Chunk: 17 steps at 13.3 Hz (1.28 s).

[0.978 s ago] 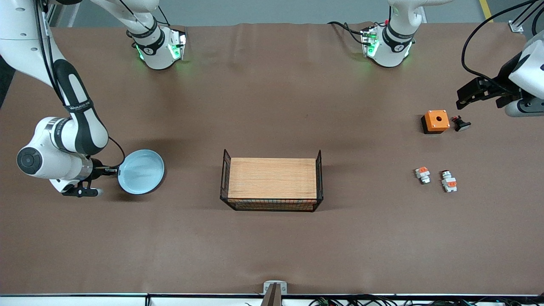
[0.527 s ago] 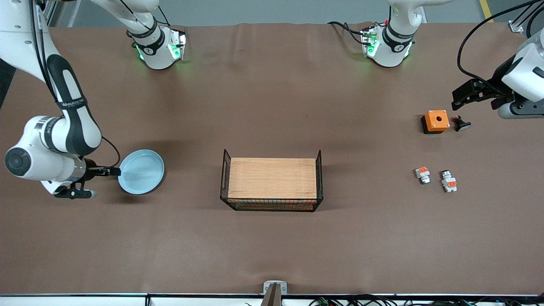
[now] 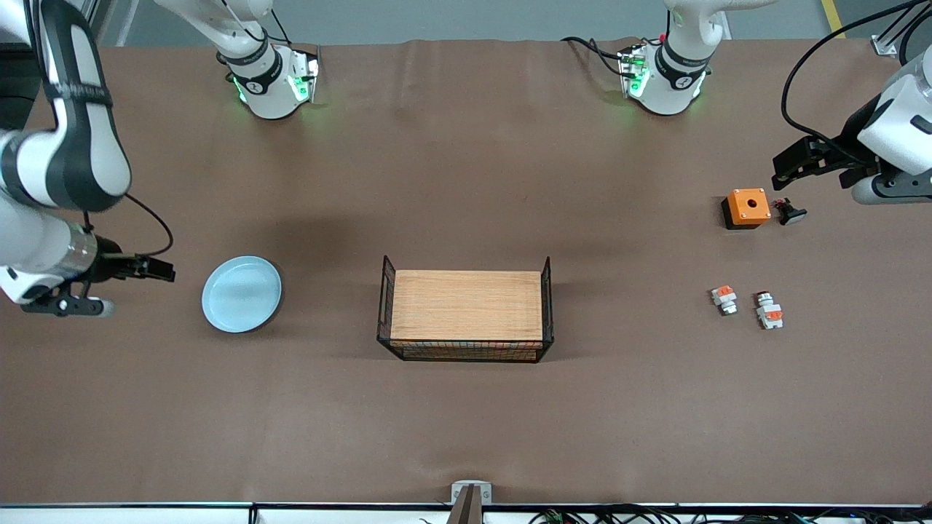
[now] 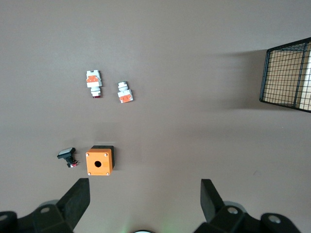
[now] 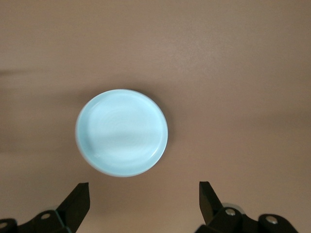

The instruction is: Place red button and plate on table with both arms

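Pale blue plate point(image 3: 242, 294) sits flat on the brown table point(image 3: 466, 422) in the front view, toward the right arm's end, beside the wire crate point(image 3: 466, 308). Right gripper point(image 3: 149, 268) was pinching the plate rim a second ago; now it has let go, fingers wide and empty, and pulled clear toward the table edge, gap between it and the plate. So plate placement looks done. Left gripper point(image 3: 790, 159) is up over the table near the orange box point(image 3: 746, 207), spread open, holding nothing, barely shifted in the last second. Red button point(image 3: 768, 310) lies on the table nearer the camera than the box, just beside the stubbier switch part point(image 3: 724, 299), well apart from the left fingers. Both items down; task reads as essentially complete.

Left wrist view: open fingers point(image 4: 77, 196) frame bare table; red button point(image 4: 94, 83) and stubby part point(image 4: 125, 92) lie well off from them, orange box point(image 4: 99, 161) and a small black part point(image 4: 68, 156) closer in. Crate corner point(image 4: 286, 75) at the edge.

Right wrist view: plate point(image 5: 122, 132) upright, empty, centred ahead of the wide-open fingers point(image 5: 77, 200), not touching.
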Available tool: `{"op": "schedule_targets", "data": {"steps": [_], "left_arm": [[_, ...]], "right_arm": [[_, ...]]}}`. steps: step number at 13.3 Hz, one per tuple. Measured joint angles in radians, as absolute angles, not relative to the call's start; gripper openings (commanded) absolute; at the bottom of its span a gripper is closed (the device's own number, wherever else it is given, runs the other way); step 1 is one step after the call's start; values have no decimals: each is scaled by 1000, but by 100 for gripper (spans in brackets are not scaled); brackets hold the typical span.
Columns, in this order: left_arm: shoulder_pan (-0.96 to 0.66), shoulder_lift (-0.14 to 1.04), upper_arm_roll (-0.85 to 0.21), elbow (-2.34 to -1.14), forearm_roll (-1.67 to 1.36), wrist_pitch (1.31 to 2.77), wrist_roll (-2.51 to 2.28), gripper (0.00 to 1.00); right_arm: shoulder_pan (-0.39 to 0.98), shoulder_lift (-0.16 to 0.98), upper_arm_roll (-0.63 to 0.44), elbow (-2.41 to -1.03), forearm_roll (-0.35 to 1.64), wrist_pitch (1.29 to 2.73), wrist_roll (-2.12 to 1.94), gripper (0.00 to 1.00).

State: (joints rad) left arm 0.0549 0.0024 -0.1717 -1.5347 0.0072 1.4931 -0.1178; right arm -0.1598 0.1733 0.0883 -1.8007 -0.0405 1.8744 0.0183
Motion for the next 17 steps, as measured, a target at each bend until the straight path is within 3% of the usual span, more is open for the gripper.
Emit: {"op": "schedule_targets", "data": {"steps": [3,7,17], "left_arm": [[55,2,-182,-1535,7,1493,-120,100],[55,2,-187,-1538,8,1493,-121,100],[60,2,-220,-1549,45,1509,-132,100]], "right_arm": [[-124,55,92,-1729,-40,1676,71,100],[-123,26,91,-1547,-40,1477,73,100],[-115,42,92,-1477,-40,1439,73,100]]}}
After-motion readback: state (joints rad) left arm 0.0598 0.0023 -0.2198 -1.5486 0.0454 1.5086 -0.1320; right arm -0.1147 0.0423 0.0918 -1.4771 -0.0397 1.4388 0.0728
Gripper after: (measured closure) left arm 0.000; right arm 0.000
